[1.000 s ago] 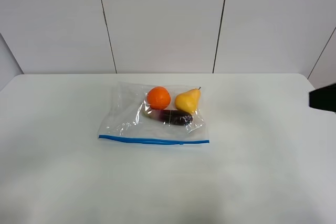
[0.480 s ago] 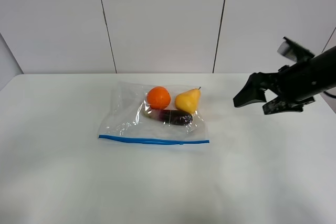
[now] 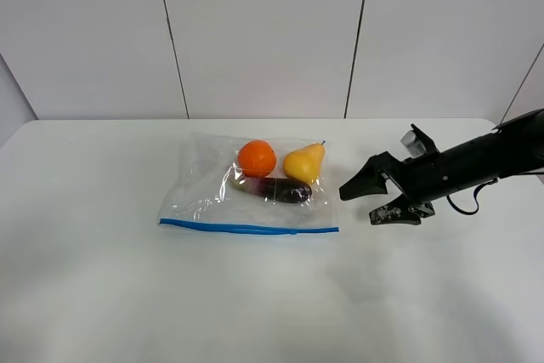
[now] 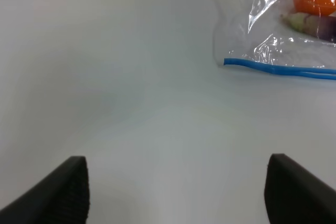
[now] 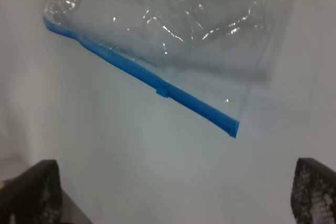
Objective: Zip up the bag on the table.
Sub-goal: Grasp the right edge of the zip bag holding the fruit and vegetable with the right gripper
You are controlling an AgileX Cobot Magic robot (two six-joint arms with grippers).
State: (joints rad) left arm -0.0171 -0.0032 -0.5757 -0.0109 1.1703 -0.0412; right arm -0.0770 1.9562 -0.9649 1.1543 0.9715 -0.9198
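Note:
The clear bag [image 3: 204, 193] lies flat on the white table [image 3: 110, 295], its blue zipper strip [image 3: 248, 228] along the near edge. Inside it are an orange [image 3: 257, 158], a yellow pear [image 3: 304, 163] and a purple eggplant [image 3: 280, 190]. My right gripper [image 3: 359, 206] is open and empty, low over the table just right of the bag's right end. The right wrist view shows the strip [image 5: 142, 80] with a small tab [image 5: 163, 92], ahead of that gripper [image 5: 173, 198]. My left gripper [image 4: 178, 192] is open and empty. It sits apart from the bag's left corner [image 4: 252, 40] and is out of the exterior view.
Grey wall panels [image 3: 263, 31] stand behind the table's far edge. The right arm [image 3: 476, 163] reaches in from the right side, over the table's right part. Nothing else lies on the table.
My right arm has come in from the right edge, moving left and down to just beside the bag's right end. The bag has not moved.

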